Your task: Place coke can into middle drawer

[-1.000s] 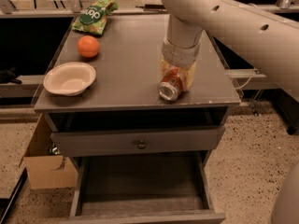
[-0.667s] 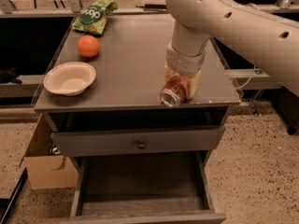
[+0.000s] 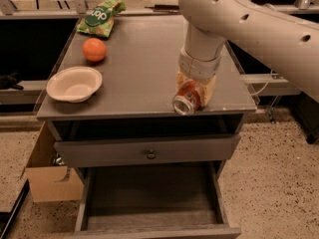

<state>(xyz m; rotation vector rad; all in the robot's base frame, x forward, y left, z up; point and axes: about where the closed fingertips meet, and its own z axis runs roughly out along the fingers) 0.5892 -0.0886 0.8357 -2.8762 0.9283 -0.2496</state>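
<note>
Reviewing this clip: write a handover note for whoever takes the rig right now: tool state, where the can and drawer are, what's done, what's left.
Tool: shut on the red-orange coke can with silver metal ends, at the front right edge of the grey cabinet top.
Can: tilted, silver end toward the camera, not yet in the drawer.
Wide grey wooden middle drawer: pulled open below, floor bare.
Done: can grasped.
Left: carry it out over the open drawer, lower, release.
</note>
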